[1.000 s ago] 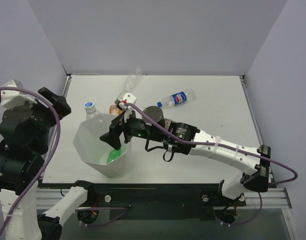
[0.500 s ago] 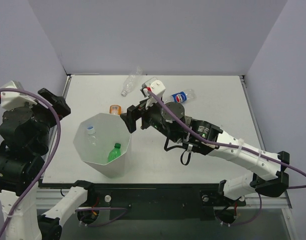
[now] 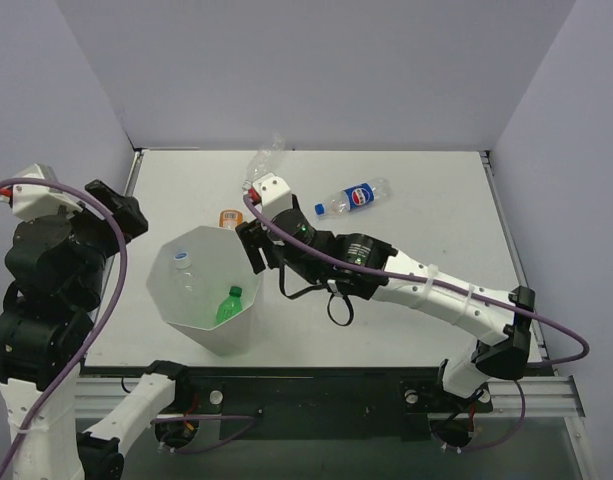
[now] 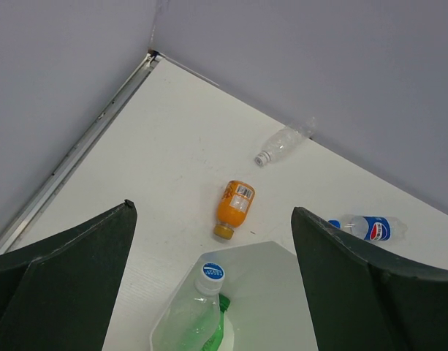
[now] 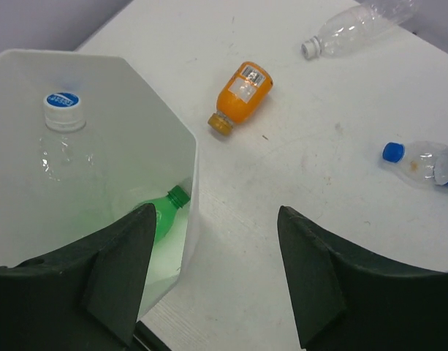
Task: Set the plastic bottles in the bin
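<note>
The white bin (image 3: 248, 302) stands at the front left. Inside it lie a green bottle (image 3: 227, 304) and a clear bottle with a blue cap (image 3: 181, 266). Both also show in the right wrist view, the green bottle (image 5: 159, 217) and the clear one (image 5: 62, 139). The short orange bottle (image 3: 229, 217) lies just behind the bin. A plain clear bottle (image 3: 265, 160) lies at the back, and the blue-label bottle (image 3: 354, 196) at the back right. My right gripper (image 3: 252, 246) is open and empty beside the bin's right rim (image 5: 188, 146). My left gripper (image 3: 121, 206) is open and empty, high at the left.
Grey walls close the table's back and sides. A metal rail (image 4: 85, 142) runs along the left edge. The right arm (image 3: 426, 290) stretches across the front right of the table.
The clear blue-capped bottle slid from the bin's far rim down inside. My right gripper left the bin and moved beside its right rim. Left arm shifted slightly.
</note>
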Motion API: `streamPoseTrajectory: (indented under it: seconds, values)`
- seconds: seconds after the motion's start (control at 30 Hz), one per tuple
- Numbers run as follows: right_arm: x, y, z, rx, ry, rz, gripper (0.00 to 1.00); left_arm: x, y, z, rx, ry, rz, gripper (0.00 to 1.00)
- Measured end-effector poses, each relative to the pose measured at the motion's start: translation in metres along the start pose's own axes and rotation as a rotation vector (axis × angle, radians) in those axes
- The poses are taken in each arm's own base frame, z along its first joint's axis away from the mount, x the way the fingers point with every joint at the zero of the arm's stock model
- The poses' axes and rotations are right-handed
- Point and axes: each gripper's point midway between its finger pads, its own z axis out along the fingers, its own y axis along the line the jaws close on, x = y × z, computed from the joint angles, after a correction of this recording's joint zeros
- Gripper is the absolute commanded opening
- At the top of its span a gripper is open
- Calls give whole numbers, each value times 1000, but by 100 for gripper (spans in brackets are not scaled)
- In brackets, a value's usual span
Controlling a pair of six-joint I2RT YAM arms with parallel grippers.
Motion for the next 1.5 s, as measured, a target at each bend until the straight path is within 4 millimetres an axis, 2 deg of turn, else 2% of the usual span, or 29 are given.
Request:
streamPoseTrajectory:
  seconds: [0.17,0.23,0.33,0.53,0.73,0.77,0.8,0.83,0.87,0.93,1.17,1.27,1.33,1.4,1.5]
  values:
    - [26,9,18,-11,75,-37,42,-6,2,-8,13,-27,-7,98]
    - [32,13,23,-21,97,-46,39,-6,2,-7,13,-24,-3,98]
    - [35,18,25,-45,111,-51,39,-3,-1,-3,12,-12,7,98]
    - [24,25,25,-75,96,-44,37,4,-8,6,27,26,23,98]
    - [37,30,38,-71,133,-64,41,5,-10,5,38,33,26,98]
    - [40,30,40,-68,142,-69,39,5,-10,5,41,34,27,98]
    - [44,30,42,-62,152,-74,30,3,-11,4,44,32,27,98]
    - [47,30,45,-59,160,-79,24,1,-11,3,47,27,25,98]
    - [50,30,46,-55,167,-85,11,0,-11,1,49,23,25,98]
    - [53,29,49,-43,174,-91,0,-3,-11,-1,53,14,22,98]
    - [47,19,49,-5,161,-101,0,-4,-11,-2,58,11,29,98]
    - [39,7,43,18,147,-106,0,-4,-11,-2,58,11,32,98]
    - [30,-9,35,42,129,-98,0,-4,-12,-3,62,13,33,98]
    - [20,-36,23,83,114,-85,0,-4,-12,-3,67,14,33,98]
    - [8,-96,-3,195,87,-52,0,-2,-14,-3,78,20,34,98]
